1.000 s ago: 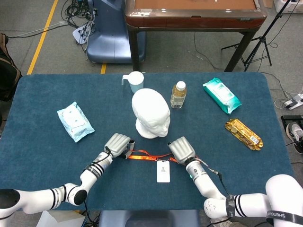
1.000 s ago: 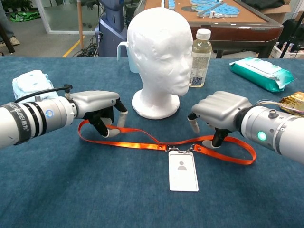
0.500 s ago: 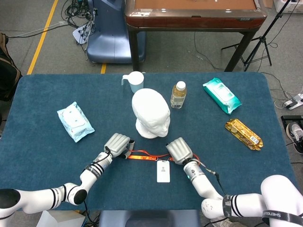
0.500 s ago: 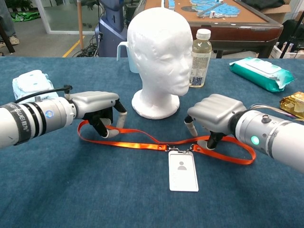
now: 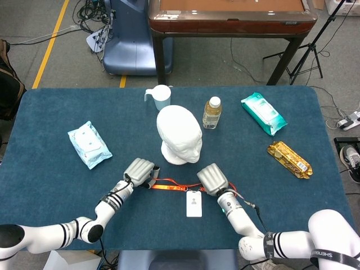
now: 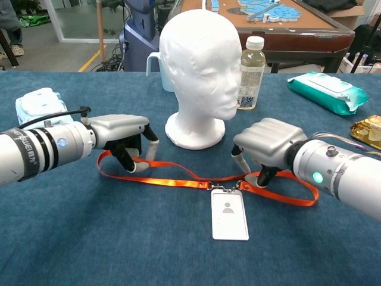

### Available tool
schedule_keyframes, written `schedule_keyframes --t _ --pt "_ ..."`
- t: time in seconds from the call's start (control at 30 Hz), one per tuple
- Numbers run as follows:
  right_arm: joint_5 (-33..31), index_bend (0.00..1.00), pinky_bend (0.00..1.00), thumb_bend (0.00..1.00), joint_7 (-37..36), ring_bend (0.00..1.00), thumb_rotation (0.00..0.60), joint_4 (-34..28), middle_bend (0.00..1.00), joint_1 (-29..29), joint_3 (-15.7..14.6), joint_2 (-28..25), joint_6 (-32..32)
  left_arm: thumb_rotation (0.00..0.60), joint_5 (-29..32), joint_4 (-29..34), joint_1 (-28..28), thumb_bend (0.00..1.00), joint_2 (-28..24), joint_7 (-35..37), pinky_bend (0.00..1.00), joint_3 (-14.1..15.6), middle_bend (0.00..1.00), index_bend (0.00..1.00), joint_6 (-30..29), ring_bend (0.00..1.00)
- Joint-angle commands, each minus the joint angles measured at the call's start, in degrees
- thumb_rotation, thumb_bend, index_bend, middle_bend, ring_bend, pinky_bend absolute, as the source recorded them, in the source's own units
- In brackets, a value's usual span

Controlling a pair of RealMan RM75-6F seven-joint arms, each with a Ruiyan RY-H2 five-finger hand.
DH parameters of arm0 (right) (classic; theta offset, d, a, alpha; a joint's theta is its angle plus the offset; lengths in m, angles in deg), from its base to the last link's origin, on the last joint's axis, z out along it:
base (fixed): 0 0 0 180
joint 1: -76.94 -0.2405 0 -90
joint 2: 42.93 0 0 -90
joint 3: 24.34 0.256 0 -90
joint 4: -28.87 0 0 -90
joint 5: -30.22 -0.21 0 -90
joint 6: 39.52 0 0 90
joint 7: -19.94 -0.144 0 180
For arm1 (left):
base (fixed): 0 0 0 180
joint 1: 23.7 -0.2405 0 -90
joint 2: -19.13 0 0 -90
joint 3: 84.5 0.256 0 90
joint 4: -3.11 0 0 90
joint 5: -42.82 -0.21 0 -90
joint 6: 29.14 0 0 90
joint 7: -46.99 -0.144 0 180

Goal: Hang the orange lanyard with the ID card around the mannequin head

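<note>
The white mannequin head stands upright mid-table. In front of it the orange lanyard lies flat on the blue cloth, its white ID card nearest me. My left hand is curled over the strap's left loop, with the upper strand running between its fingers and thumb. My right hand hangs over the strap just right of the card clip, fingers bent down and tips at the strap. Whether it grips the strap is hidden.
Behind the head stand a pale blue cup and a clear bottle. A wipes pack lies at the left, a teal pack and a gold-wrapped snack at the right. A brown table stands beyond.
My right hand has slid left along the strap toward the card clip and sunk closer to it. The left hand, lanyard and card have stayed put.
</note>
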Motion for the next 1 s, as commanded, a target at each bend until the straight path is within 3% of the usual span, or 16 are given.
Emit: schedule_keyframes --t 0.03,0.63,1.0 --pt "0.05 0.56 1.00 0.39 0.20 1.00 0.600 0.40 1.00 0.01 0.04 0.30 0.02 0.600 -0.03 -0.02 -0.01 0.44 -0.08 0.05 0.89 -0.01 1.00 0.59 -0.01 0.94" --pt "-1.23 0.58 1.00 0.40 3.05 1.00 0.600 2.04 1.00 -0.59 0.57 1.77 0.12 0.600 -0.71 1.14 -0.59 0.44 -1.59 0.96 0.89 0.06 1.00 0.59 -0.58 0.94" --pt "3.51 0.61 1.00 0.43 -0.83 1.00 0.600 -4.24 1.00 1.12 -0.03 -3.36 -1.40 0.600 -3.07 8.30 -1.94 0.44 -6.03 1.53 0.89 -0.13 1.00 0.59 -3.44 0.94"
